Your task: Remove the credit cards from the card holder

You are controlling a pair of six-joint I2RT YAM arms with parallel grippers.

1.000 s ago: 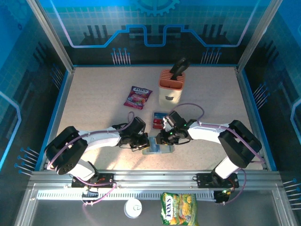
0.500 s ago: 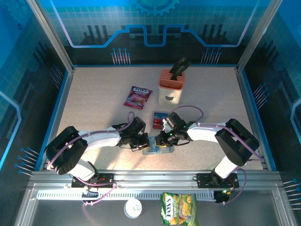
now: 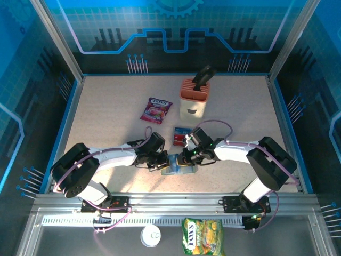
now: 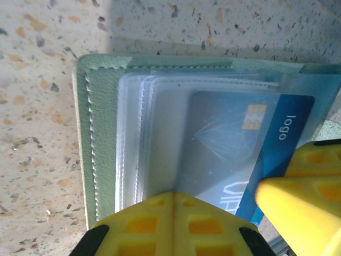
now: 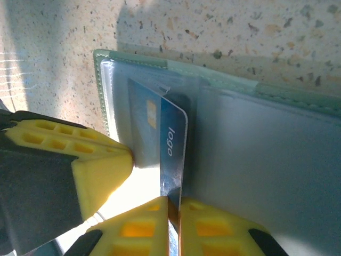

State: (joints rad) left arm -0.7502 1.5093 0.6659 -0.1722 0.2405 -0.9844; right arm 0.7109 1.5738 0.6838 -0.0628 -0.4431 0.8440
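Observation:
The card holder (image 3: 187, 169) lies open near the table's front edge, its grey-green rim (image 4: 85, 133) and pale inner panel (image 5: 266, 160) in close view. A blue credit card (image 4: 229, 144) marked "logo" sits partly inside a clear sleeve. My left gripper (image 3: 166, 161) is shut on the sleeve edge of the holder (image 4: 173, 194). My right gripper (image 3: 185, 158) is shut on the blue card's edge (image 5: 174, 201), with the card (image 5: 173, 144) standing out of the sleeve. Another credit card (image 3: 179, 135), red and blue, lies flat on the table just behind the grippers.
A peach slotted block (image 3: 193, 98) with a dark handle in it stands at the back centre. A purple-red snack packet (image 3: 156, 110) lies left of it. A yellow-green packet (image 3: 202, 237) and a white disc (image 3: 151, 234) sit in front of the rail.
My right gripper has closed its jaws onto the blue card's edge and shifted slightly over the holder. The left gripper keeps its hold and has not moved.

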